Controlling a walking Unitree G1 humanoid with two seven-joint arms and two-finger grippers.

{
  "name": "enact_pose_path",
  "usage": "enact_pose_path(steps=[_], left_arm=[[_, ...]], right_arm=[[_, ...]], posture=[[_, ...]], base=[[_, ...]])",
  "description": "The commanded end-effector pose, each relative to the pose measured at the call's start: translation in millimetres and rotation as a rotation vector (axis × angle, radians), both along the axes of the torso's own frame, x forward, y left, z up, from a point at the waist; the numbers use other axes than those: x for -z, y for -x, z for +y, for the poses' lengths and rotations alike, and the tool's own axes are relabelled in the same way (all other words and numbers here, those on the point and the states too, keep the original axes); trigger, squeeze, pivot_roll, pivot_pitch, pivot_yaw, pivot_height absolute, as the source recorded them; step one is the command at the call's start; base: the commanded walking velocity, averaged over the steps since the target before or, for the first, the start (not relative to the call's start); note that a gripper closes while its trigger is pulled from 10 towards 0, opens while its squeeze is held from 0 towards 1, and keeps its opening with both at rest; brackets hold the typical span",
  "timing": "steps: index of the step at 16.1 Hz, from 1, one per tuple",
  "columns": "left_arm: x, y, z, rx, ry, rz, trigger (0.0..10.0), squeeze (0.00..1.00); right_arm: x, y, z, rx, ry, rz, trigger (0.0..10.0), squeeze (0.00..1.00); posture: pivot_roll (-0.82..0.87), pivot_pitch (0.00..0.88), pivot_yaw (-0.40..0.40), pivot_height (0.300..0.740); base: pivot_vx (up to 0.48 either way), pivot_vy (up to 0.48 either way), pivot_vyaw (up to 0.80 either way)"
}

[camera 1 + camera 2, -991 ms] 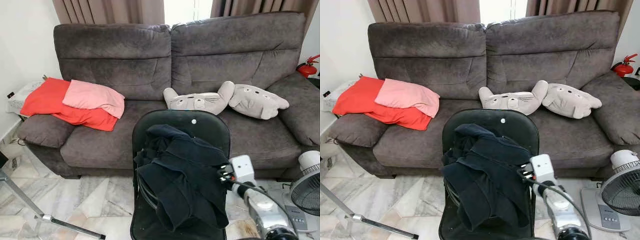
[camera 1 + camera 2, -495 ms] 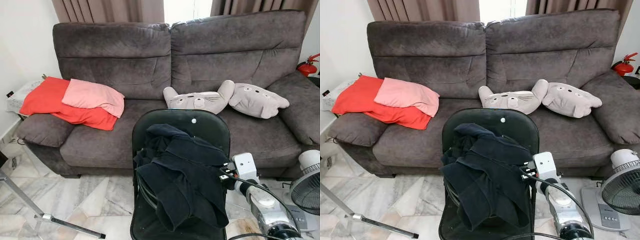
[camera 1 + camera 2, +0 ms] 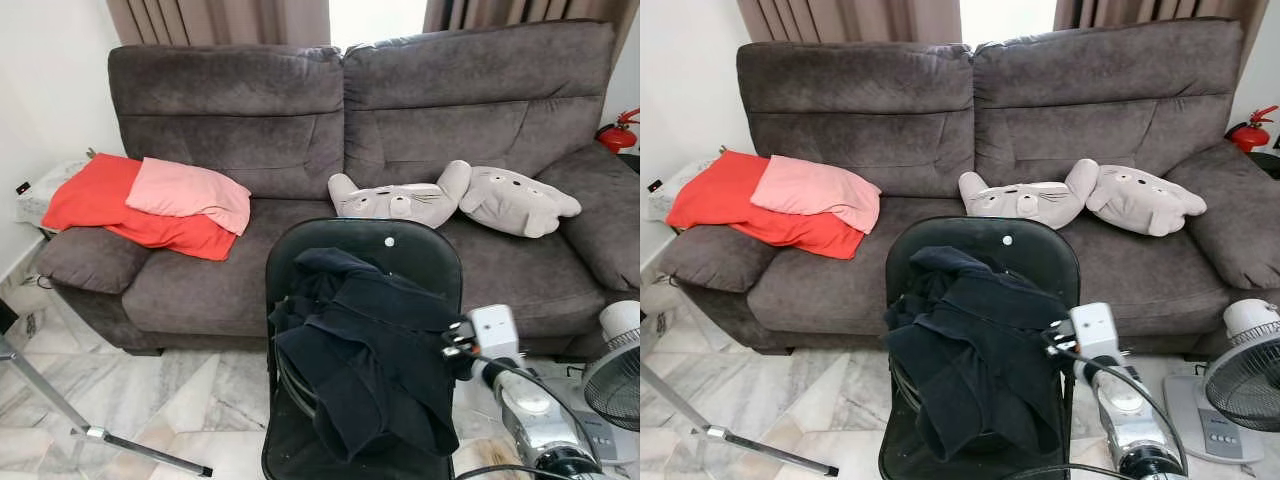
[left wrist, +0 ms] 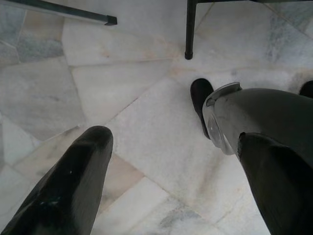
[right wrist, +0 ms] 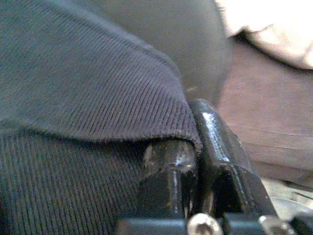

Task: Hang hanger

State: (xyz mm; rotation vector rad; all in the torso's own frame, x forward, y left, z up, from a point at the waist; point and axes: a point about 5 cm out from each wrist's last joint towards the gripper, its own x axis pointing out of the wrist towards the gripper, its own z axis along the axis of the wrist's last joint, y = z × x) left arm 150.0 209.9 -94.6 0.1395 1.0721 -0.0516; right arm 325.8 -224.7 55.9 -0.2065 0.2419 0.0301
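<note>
Your right hand (image 5: 190,161) has slid slightly right, fingers pinched nearly together on the black garment (image 3: 365,365) draped over the near chair (image 3: 400,245). No hanger is visible, possibly buried beneath; lift slowly, keep your grip firm.

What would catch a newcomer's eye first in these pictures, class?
Probably the black garment heaped on the black chair in the foreground, with the right gripper shut on its edge. Behind it, the grey sofa carries a red cloth under a pink pillow at its left end and two grey plush toys on its right seat.
</note>
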Motion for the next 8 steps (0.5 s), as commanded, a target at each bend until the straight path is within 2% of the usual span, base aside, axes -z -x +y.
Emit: enact_pose_path(steps=[1, 2, 3, 4, 5, 8], left_arm=[[0.8, 3.8, 3.7, 0.019, -0.02, 0.012, 10.0, 0.0], [0.8, 3.7, 3.5, 0.022, -0.02, 0.012, 10.0, 0.0], [1.0, 4.2, 3.4, 0.028, -0.022, 0.014, 10.0, 0.0], [1.1, 4.5, 3.3, 0.032, -0.023, 0.015, 10.0, 0.0], [1.0, 4.3, 3.3, 0.033, -0.023, 0.014, 10.0, 0.0], [0.7, 3.2, 2.6, 0.036, -0.022, 0.01, 10.0, 0.0]], right_arm=[[-24.4, -9.4, -9.5, 0.103, -0.025, -0.141, 0.0, 0.0], [-34.4, -11.5, -11.7, 0.125, -0.024, -0.199, 1.6, 0.0], [-48.7, -14.3, -11.5, 0.131, -0.013, -0.275, 8.5, 0.0], [-57.7, -16.1, -9.7, 0.13, -0.024, -0.322, 10.0, 0.0], [-81.9, -21.7, -1.3, 0.106, -0.031, -0.424, 10.0, 0.0], [-126.4, -28.9, 15.2, 0.065, -0.05, -0.586, 10.0, 0.0]], posture=[[-0.04, 0.0, 0.098, 0.74], [-0.05, 0.0, 0.1, 0.74], [-0.05, 0.0, 0.1, 0.74], [-0.05, 0.0, 0.101, 0.74], [-0.05, 0.0, 0.101, 0.74], [-0.06, 0.0, 0.102, 0.74]], base=[[0.0, 0.0, 0.0], [0.0, 0.0, 0.0], [0.0, 0.0, 0.0], [0.0, 0.0, 0.0], [0.0, 0.0, 0.0], [0.0, 0.0, 0.0]])
